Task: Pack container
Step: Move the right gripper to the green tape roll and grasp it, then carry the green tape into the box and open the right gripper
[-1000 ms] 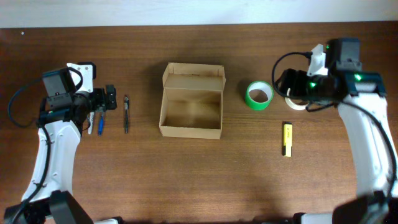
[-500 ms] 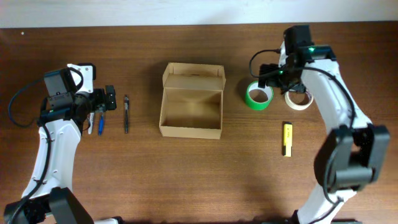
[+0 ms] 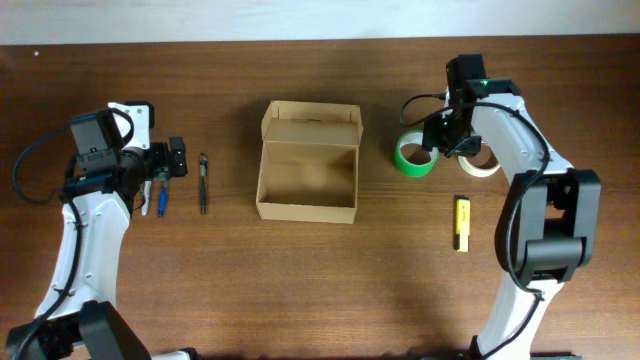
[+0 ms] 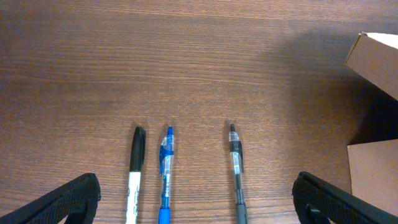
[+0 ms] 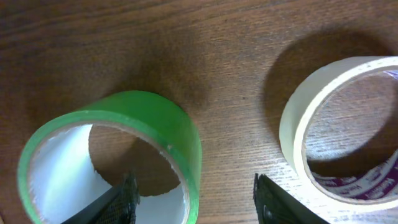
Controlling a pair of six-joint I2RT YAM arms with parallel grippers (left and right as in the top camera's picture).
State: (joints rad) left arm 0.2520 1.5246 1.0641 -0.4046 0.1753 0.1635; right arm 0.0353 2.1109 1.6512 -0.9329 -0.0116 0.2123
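Observation:
The container (image 3: 306, 170) is an open tan cardboard box at mid table, its flap lid folded back; its corner shows in the left wrist view (image 4: 375, 56). A green tape roll (image 3: 413, 155) lies to its right, with a cream tape roll (image 3: 478, 162) beside it. My right gripper (image 3: 441, 137) is open and low over the green roll (image 5: 155, 124). One finger (image 5: 121, 199) is inside the ring, the other (image 5: 277, 202) outside it, next to the cream roll (image 5: 323, 124). My left gripper (image 3: 171, 160) is open wide and empty above three pens.
A black-capped marker (image 4: 134, 180), a blue pen (image 4: 165, 174) and a black pen (image 4: 236, 168) lie side by side left of the box. A yellow marker-like item (image 3: 462, 223) lies in front of the tape rolls.
My right arm has swung left from above the cream roll and come down over the green roll's right wall. The left arm has not moved.

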